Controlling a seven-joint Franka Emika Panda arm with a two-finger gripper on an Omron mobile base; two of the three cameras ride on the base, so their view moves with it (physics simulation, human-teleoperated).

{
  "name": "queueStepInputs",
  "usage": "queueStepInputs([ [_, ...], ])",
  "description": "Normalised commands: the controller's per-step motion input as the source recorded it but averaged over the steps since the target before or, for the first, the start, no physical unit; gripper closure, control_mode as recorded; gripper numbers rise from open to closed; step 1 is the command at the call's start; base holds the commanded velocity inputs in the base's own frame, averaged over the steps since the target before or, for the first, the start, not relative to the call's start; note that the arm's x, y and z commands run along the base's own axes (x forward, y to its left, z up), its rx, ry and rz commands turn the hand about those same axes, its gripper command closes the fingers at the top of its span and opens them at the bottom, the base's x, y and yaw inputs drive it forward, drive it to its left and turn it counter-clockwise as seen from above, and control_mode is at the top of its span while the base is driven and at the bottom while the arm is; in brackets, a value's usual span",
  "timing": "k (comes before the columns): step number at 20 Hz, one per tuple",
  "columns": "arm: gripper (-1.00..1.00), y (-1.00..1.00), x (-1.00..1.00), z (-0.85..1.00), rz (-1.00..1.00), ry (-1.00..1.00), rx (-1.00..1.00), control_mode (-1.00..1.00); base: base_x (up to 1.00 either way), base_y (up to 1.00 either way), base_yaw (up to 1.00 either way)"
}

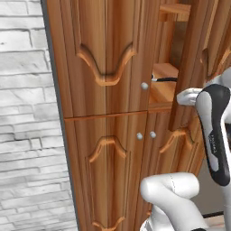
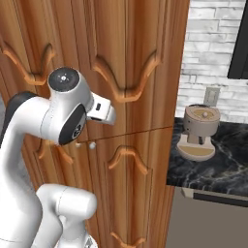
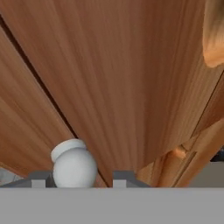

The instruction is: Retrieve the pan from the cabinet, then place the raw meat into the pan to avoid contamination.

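The claw point(image 3: 78, 180) sits right up against a wooden door of the cabinet point(image 1: 106, 58), its two dark fingertips point(image 3: 40, 179) poking up at the bottom of the hand view with a small round silver knob point(image 3: 74, 165) between them, nearer the left tip; the tips stand apart, and whether they pinch the knob or just flank it cannot be told. Just past the knob, a dark seam between two door panels runs up and away to the left, and plain reddish-brown wood grain spreads out ahead of the claw. Farther off to the upper right a carved raised panel edge point(image 3: 214, 35) curls into the hand view. In the left base view the upper right door stands swung out, and behind it an open shelf point(image 1: 163, 85) shows, with the thin dark handle of the pan point(image 1: 164, 80) lying on it, its light end pointing toward the closed door's knob point(image 1: 144, 85). Two more knobs point(image 1: 145, 135) sit side by side on the lower doors below. In the right base view, well off to the right of the arm point(image 2: 58, 116), a tan coffee machine point(image 2: 199, 131) stands on the dark marbled counter point(image 2: 223, 174) against a pale brick wall point(image 2: 213, 43)
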Motion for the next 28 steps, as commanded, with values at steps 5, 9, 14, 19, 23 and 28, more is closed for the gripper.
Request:
queueStepInputs([
  [5, 1.00, -0.62, -0.66, 0.00, 0.00, 0.00, 0.09, -1.00, 0.00, 0.00, 0.00],
  [9, 1.00, -0.67, -0.58, 0.00, 0.00, 0.00, 0.08, -1.00, 0.00, 0.00, 0.00],
  [14, 1.00, -0.68, -0.48, 0.00, 0.00, 0.00, 0.04, -1.00, 0.00, 0.00, 0.00],
  [19, 1.00, -0.71, -0.39, 0.00, 0.00, 0.00, 0.02, -1.00, 0.00, 0.00, 0.00],
  [23, 1.00, -0.14, -0.10, 0.00, 0.01, -0.06, 0.00, -1.00, 0.00, 0.00, 0.00],
  [28, -1.00, 0.00, -0.02, 0.00, 0.00, 0.00, 0.00, -1.00, 0.00, 0.00, 0.00],
])
